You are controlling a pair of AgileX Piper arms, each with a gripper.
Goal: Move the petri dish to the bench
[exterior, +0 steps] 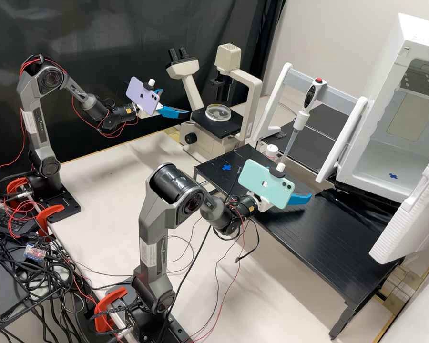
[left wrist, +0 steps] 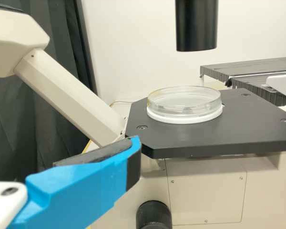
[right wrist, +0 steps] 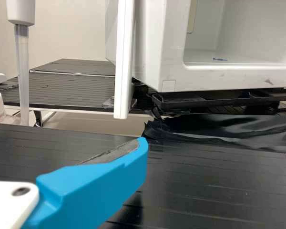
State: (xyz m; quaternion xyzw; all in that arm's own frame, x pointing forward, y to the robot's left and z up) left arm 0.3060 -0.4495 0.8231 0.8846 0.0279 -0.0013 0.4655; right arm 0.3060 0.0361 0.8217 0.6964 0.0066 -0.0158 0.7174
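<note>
The clear round petri dish (exterior: 218,113) rests on the black microscope stage (exterior: 229,126). In the high view my left gripper (exterior: 174,105) stands just left of that stage, its fingers apart. Seen from the left wrist, the dish (left wrist: 184,101) sits in a white ring on the stage (left wrist: 214,136); one blue finger of my left gripper (left wrist: 97,183) stands before the stage's near edge, clear of the dish. My right gripper (exterior: 299,199) is above the black bench (exterior: 319,233), away from the dish. In the right wrist view the right gripper (right wrist: 102,186) stands open, nothing against its pad.
A blue cross (exterior: 226,167) marks the bench's far left end. A pipette (exterior: 302,116) hangs on a white stand beside a small white-capped bottle (exterior: 271,151). The white incubator (exterior: 372,157) stands open at the right. The microscope's lamp column (left wrist: 196,24) hangs above the dish.
</note>
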